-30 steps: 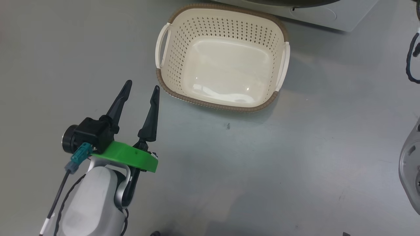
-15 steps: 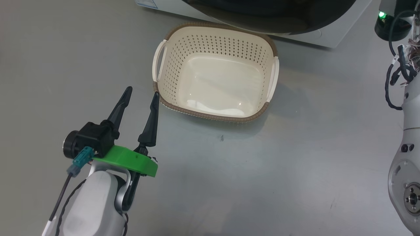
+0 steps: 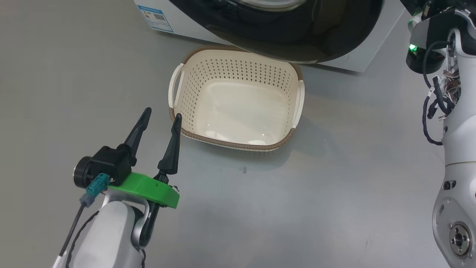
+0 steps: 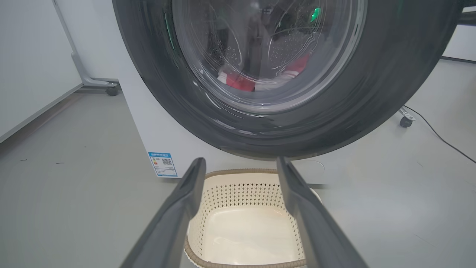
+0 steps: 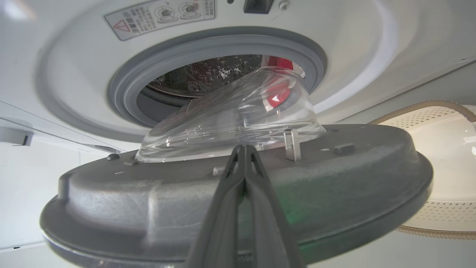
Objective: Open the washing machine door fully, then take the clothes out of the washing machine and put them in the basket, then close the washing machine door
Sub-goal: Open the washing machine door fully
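Right now we're looking down from the head view at a grey floor (image 3: 334, 178), with the basket (image 3: 230, 70) sitting on it just in front of the washing machine (image 3: 372, 44). The door (image 3: 297, 33) is hanging over the basket's far rim. A blue label (image 3: 154, 16) is showing at the machine's lower corner.

The left fingers (image 3: 137, 130) are standing wide apart at the lower left, pointing toward the basket's near left corner. One tip is sitting just beside the brown rim. In the left wrist view they're framing the basket, with the door's outer face above it.

The clothes (image 4: 240, 81) are lying inside the machine: red and white fabric is showing through the door glass, low in the drum.

The right arm (image 3: 459, 149) is running up the right edge of the head view. The right fingers (image 5: 230, 197) are pressed together, tips pointing at the door's grey inner face just below the glass bowl (image 5: 230, 123). We can't tell whether they're touching it. Behind the bowl the grey gasket (image 5: 208, 48) is showing, so the door is standing off the opening. How far, we can't tell.
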Controlling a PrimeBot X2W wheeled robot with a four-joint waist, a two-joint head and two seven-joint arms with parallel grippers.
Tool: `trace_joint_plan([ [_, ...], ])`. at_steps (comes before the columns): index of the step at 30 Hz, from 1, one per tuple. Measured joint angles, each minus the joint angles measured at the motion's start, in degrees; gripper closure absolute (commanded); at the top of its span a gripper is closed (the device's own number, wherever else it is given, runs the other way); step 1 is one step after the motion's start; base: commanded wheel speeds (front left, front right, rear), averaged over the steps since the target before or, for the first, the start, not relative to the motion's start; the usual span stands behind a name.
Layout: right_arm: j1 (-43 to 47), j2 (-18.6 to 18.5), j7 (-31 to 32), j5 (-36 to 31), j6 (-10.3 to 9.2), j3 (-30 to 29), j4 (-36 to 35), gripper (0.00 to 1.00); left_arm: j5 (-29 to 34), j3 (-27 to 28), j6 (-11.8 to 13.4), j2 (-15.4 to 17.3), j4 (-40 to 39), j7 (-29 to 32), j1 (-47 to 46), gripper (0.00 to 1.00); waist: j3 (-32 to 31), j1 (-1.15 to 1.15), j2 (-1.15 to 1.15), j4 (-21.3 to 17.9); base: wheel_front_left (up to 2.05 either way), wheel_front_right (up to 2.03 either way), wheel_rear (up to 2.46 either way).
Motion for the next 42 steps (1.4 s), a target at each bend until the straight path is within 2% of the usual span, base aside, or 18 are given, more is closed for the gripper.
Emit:
trace_joint_plan([
  [15, 0.76, 0.37, -0.34, 0.76, 0.26, 0.91, -2.23, 1.00, 1.03, 0.15, 0.00, 0.01, -0.08, 0.00, 0.45, 0.00, -0.98, 0.00, 0.00, -1.07, 0.00, 0.00, 0.00],
  [17, 0.91, 0.25, -1.88, -1.32, 2.55, 2.19, -3.26, 1.00, 1.03, 0.23, 0.00, 0.01, -0.05, 0.00, 0.45, 0.00, -1.20, 0.00, 0.00, -1.17, 0.00, 0.00, 0.00],
  [18, 0.91, 0.25, -1.88, -1.32, 2.55, 2.19, -3.26, 1.00, 1.03, 0.23, 0.00, 0.01, -0.05, 0.00, 0.45, 0.00, -1.20, 0.00, 0.00, -1.17, 0.00, 0.00, 0.00],
  [20, 1.64, -1.14, -3.54, -5.59, 5.37, 4.87, -4.83, 1.00, 1.03, 0.41, 0.00, 0.02, -0.01, 0.00, 0.46, 0.00, -1.58, 0.00, 0.00, -1.29, 0.00, 0.00, 0.00],
  [27, 5.47, -6.66, -9.55, -17.47, 13.24, 11.26, -8.34, 1.00, 1.05, 1.37, 0.04, 0.02, 0.25, 0.00, 1.12, 0.00, -3.47, 0.00, 0.00, -1.85, 0.00, 0.00, 0.00],
  [35, 12.80, -9.92, -17.97, -27.40, 13.68, 16.11, -13.30, 1.00, 1.38, 2.76, 0.26, 0.05, 0.73, 0.00, 2.98, 0.00, -6.53, 0.00, 0.00, -3.10, 0.00, 0.00, 0.00],
  [42, 20.63, -10.56, -25.95, -32.11, 13.68, 17.82, -16.95, 1.00, 1.66, 4.14, 0.80, 0.08, 1.07, 0.00, 4.88, 0.00, -9.39, 0.00, 0.00, -4.85, 0.00, 0.00, 0.00],
])
